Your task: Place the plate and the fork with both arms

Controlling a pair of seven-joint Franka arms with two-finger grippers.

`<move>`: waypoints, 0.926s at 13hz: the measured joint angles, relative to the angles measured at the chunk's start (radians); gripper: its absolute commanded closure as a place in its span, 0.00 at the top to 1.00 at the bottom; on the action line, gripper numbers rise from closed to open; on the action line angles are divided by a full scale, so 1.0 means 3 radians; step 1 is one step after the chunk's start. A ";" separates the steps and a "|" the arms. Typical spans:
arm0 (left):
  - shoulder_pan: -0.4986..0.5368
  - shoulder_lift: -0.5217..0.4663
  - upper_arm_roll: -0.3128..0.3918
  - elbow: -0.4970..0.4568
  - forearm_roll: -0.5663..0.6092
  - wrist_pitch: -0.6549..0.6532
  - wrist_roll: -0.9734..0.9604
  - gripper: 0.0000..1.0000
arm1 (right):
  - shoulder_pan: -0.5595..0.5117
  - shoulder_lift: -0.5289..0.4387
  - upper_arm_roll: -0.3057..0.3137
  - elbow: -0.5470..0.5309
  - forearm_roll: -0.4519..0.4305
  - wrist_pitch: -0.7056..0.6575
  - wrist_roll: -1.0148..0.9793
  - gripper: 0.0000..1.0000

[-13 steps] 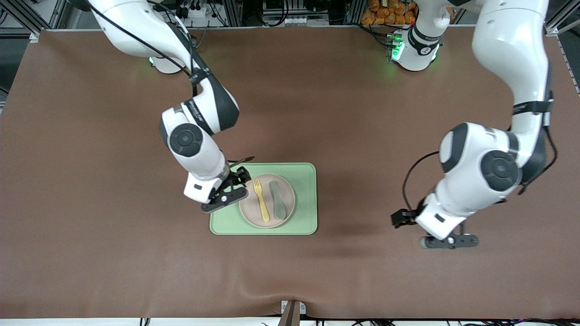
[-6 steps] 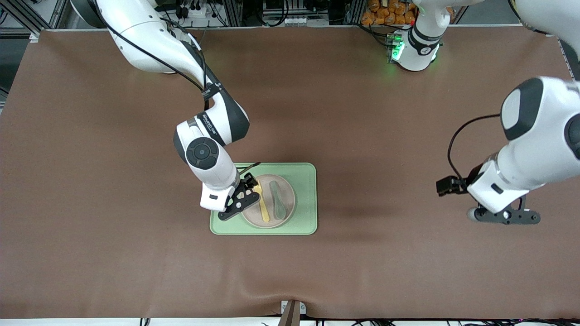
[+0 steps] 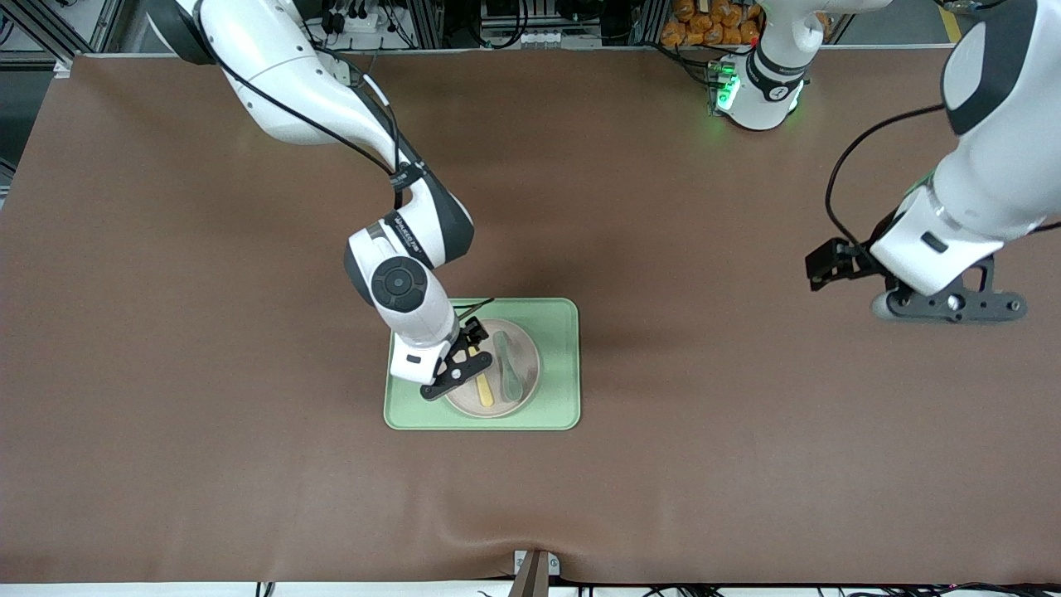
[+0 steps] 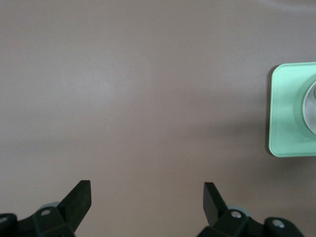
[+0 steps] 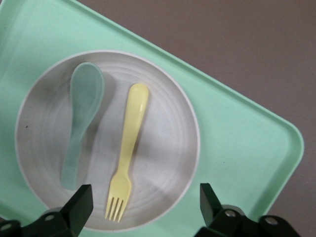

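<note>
On the green tray (image 3: 555, 365) near table centre sits the plate (image 3: 530, 365), w/ yellow fork (image 3: 483, 388) beside grey-green spoon (image 3: 507, 365), both lying on it. Right gripper (image 3: 454, 373) hovers over plate's edge and fork, fingers apart, nothing held. Left gripper (image 3: 945, 305) waits up over bare brown table (image 3: 249, 456) toward left arm's end, fingers wide apart, empty.

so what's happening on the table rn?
The right hand is open over the plate, fingers on either side of the fork. The fork lies beside a spoon on the plate, which sits on the green tray. Nothing is gripped yet. The left hand is open and empty over bare table toward its own end.
</note>
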 measured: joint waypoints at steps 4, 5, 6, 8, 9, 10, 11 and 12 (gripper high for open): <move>-0.0025 -0.0579 0.0131 -0.0578 -0.0014 -0.0001 0.0003 1.00 | 0.0031 0.0116 -0.0001 0.0002 0.0000 0.0153 0.0133 0.69; -0.0027 -0.0644 0.0181 -0.0646 -0.0014 0.0028 0.0023 1.00 | 0.0033 0.0145 0.0000 0.0002 0.0000 0.0200 0.0146 0.69; -0.0027 -0.0662 0.0231 -0.0680 -0.0014 0.0104 0.0059 1.00 | 0.0036 0.0173 0.0000 0.0002 0.0000 0.0238 0.0161 0.69; -0.0029 -0.0629 0.0283 -0.0700 -0.0014 0.0222 0.0134 1.00 | 0.0040 0.0208 0.0000 0.0003 0.0000 0.0272 0.0200 0.69; -0.0046 -0.0607 0.0291 -0.0701 -0.0015 0.0243 0.0138 1.00 | 0.0042 0.0212 0.0000 0.0003 0.0000 0.0274 0.0207 0.69; -0.0081 -0.0592 0.0317 -0.0701 -0.0015 0.0255 0.0138 1.00 | 0.0044 0.0212 0.0000 0.0003 0.0000 0.0274 0.0211 0.68; -0.0110 -0.0583 0.0347 -0.0701 -0.0015 0.0259 0.0138 1.00 | 0.0048 0.0212 0.0001 0.0003 0.0000 0.0274 0.0213 0.68; -0.0119 -0.0575 0.0361 -0.0701 -0.0015 0.0259 0.0138 1.00 | 0.0054 0.0213 0.0001 0.0003 0.0000 0.0274 0.0216 0.69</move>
